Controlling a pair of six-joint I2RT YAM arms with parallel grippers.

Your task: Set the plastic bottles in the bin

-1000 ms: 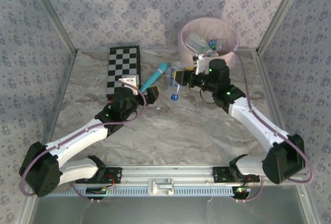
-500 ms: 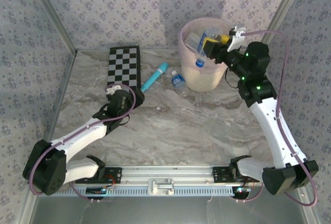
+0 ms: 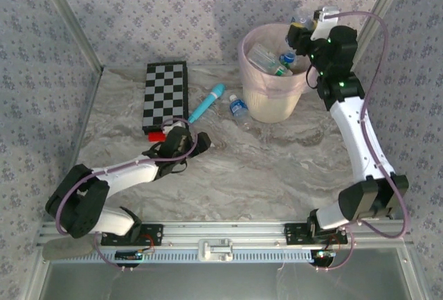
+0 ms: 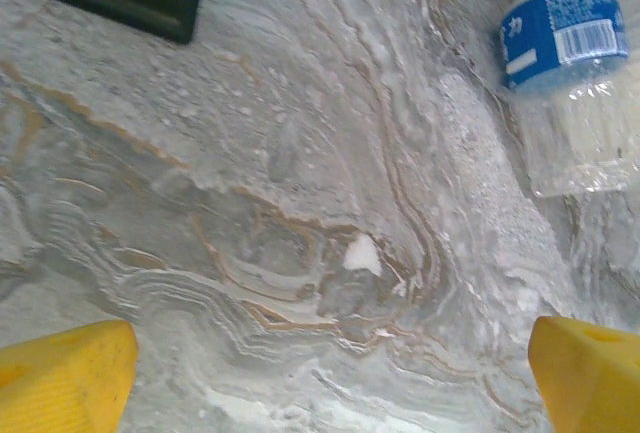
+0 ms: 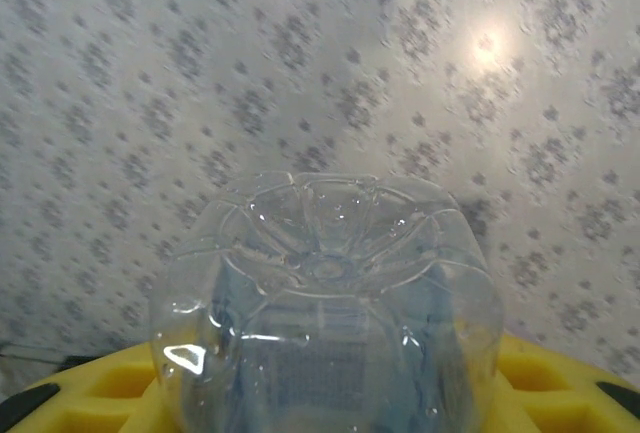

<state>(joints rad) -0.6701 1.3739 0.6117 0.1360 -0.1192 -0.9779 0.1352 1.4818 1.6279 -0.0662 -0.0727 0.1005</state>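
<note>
A clear plastic bottle (image 5: 325, 303) with a blue label is clamped base-outward between my right gripper's (image 5: 325, 408) yellow fingers (image 5: 90, 403). That right gripper (image 3: 302, 31) hangs over the far right rim of the cream bin (image 3: 273, 106) with its pink liner. Several bottles (image 3: 264, 56) lie inside the bin. One more clear bottle (image 3: 239, 108) with a blue label lies on the table left of the bin, and it also appears at the upper right of the left wrist view (image 4: 570, 83). My left gripper (image 3: 199, 140) sits low over the marble, open and empty (image 4: 330, 383), short of that bottle.
A teal wand (image 3: 206, 102) lies between the checkerboard (image 3: 166, 95) and the loose bottle. A small red object (image 3: 157, 136) sits at the board's near end. Patterned walls close in the table on three sides.
My right arm rose with the bottle and swung up over the bin's far rim. My left gripper moved down toward the table, staying open.
</note>
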